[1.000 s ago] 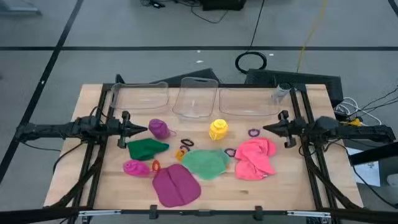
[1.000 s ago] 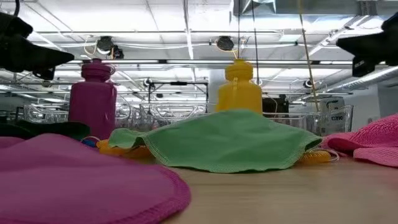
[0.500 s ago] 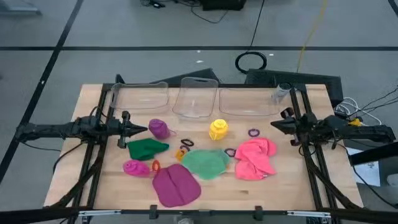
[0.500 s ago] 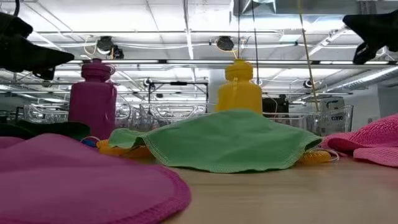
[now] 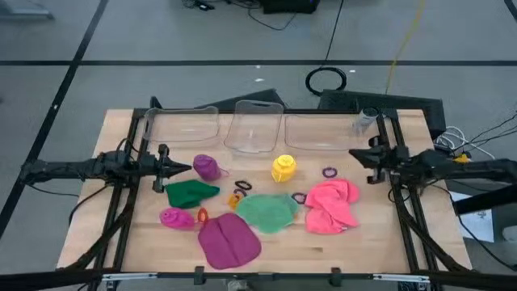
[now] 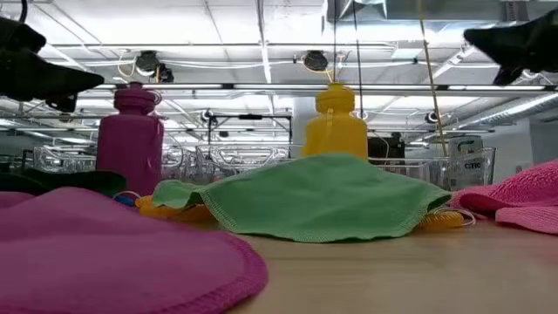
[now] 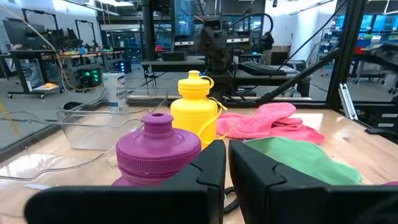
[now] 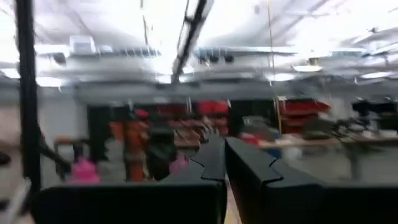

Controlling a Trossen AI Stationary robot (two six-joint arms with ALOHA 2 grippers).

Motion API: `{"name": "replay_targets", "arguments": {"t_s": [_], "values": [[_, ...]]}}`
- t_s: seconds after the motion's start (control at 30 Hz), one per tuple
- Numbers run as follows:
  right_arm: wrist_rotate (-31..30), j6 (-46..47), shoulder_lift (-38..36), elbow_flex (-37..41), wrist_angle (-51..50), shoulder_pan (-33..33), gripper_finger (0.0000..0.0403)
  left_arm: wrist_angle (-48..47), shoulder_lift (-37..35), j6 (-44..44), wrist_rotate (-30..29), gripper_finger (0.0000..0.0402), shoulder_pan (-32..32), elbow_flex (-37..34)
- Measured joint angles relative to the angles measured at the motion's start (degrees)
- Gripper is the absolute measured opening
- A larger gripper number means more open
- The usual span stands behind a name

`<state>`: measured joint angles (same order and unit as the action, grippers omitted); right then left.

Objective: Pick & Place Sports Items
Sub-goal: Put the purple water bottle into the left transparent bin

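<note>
Wooden table [image 5: 121, 129] carried three clear bins [image 5: 257, 128] along its far edge, presumably as destinations. High view: sports items lay scattered mid-table; left gripper [image 5: 186, 168], clenched and empty, hovered just beside the purple bottle [image 5: 207, 167]; right gripper [image 5: 354, 153], clenched and empty, hung near the pink cloth [image 5: 331, 204]. Left wrist view: yellow bottle [image 7: 193, 109] stood upright behind the purple one

We see a wooden table [image 5: 363, 242] with a dark frame [image 5: 404, 218] around it. Three clear plastic bins [image 5: 257, 129] sit in a row along the far edge (all see-through). A black cable coil [image 5: 325, 79] lies on the grey floor [image 5: 161, 32] behind the table.
</note>
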<state>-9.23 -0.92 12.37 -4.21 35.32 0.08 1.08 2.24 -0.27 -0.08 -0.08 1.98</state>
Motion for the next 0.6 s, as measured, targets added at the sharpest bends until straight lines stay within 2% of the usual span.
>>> {"name": "replay_targets", "arguments": {"t_s": [0.07, 0.37, 0.6], "values": [[0.0, -0.7, 4.4, -1.9, -0.5, 0.0, 0.0000, 0.0, 0.0, 0.0, 0.0, 0.0026, 0.0, 0.0], [0.3, -6.1, 26.9, -19.9, -3.9, 0.0, 0.0000, 0.0, 0.0, 0.0, 0.0, 0.0026, 0.0, 0.0], [1.6, -10.0, 41.2, -31.6, -3.6, 0.0, 0.0000, 0.0, 0.0, 0.0, 0.0, 0.0026, 0.0, 0.0]]}}
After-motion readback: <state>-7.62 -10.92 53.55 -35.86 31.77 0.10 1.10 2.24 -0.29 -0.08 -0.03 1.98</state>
